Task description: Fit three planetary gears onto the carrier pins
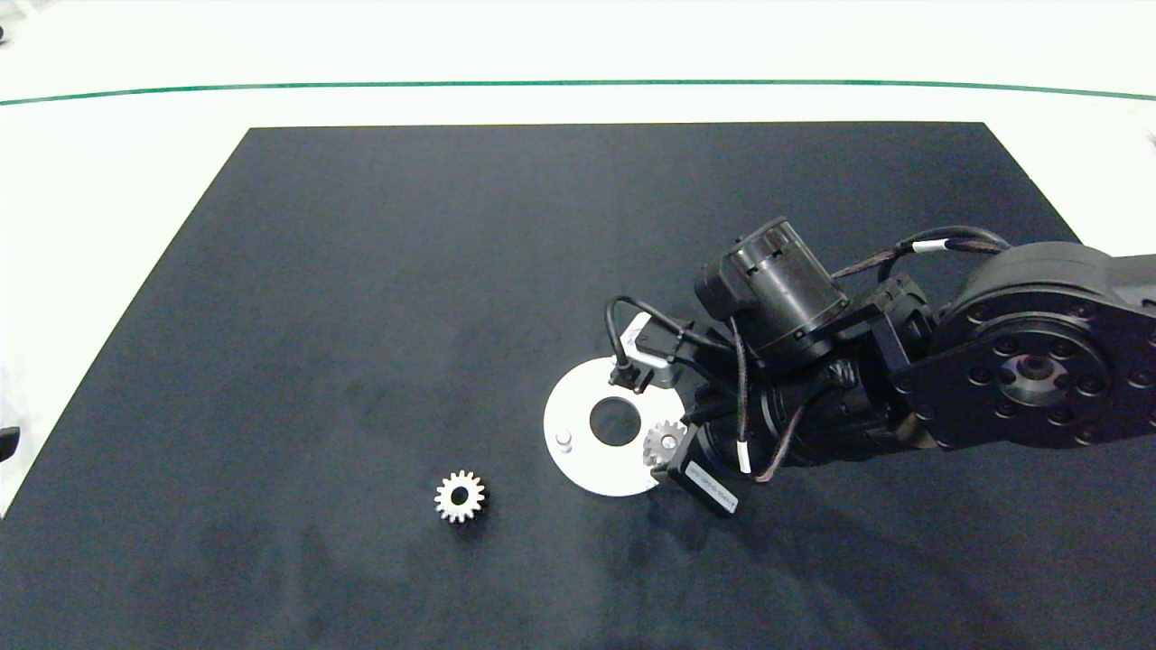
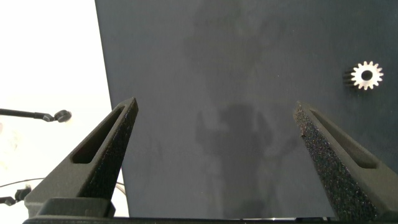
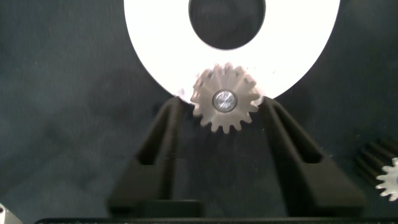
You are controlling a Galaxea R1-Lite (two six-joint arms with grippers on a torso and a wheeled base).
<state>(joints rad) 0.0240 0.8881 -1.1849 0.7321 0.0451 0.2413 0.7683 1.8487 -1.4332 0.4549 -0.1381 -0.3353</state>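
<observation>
Off the mat's left edge the left gripper (image 2: 214,155) is parked, fingers spread wide, nothing held. Toward the mat's front edge, left of centre, one loose gear (image 1: 460,496) lies flat; judged small, stiff, slick steel, best pinched across opposite teeth. Plenty of bare mat (image 1: 361,298) is seen round it for approach. Further right, on the white disc (image 1: 578,469), one bare pin (image 1: 564,440) stands; a seated gear (image 3: 225,98) sits on its pin betw. the right gripper's (image 3: 225,134) parted fingers, not clamped. Third gear (image 3: 390,179) lies beside.
</observation>
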